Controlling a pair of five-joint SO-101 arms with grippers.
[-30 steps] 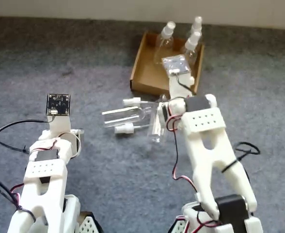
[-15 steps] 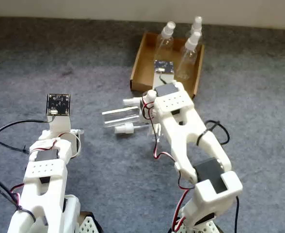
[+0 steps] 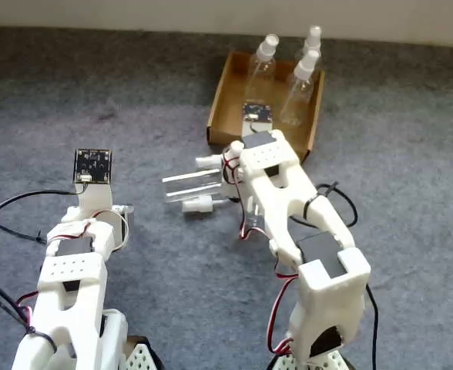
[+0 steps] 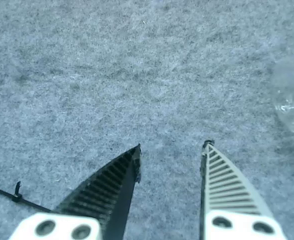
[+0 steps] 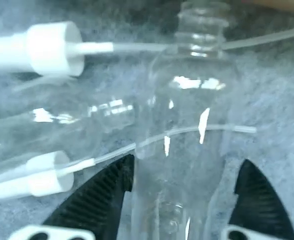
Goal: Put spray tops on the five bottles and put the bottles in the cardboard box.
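**Open Bottle Framed, Tubes Across It**

From my remote station: the right end effector (image 5: 187, 162) is spread wide on either side of an uncapped bottle (image 5: 187, 100), which lies on the grey-carpeted bench (image 3: 134, 100). Neither jaw is pressed against the clear plastic, and the bottle's threaded neck points away from the wrist. Two loose spray tops (image 5: 42, 47) lie close by, and their thin dip tubes cross the bottle's body and neck. A second bottle (image 5: 62, 125) lies on its side just beside it, between the two tops. In the overhead view the right arm stretches over this cluster, just short of the cardboard box (image 3: 233, 108). Three capped bottles (image 3: 263, 69) stand upright at the box's far end. Well apart on the other side, the left end effector (image 4: 169, 150) hangs over bare carpet, parted and holding nothing. A clear, blurred shape (image 4: 292, 97) that I cannot identify sits at the edge of its view.
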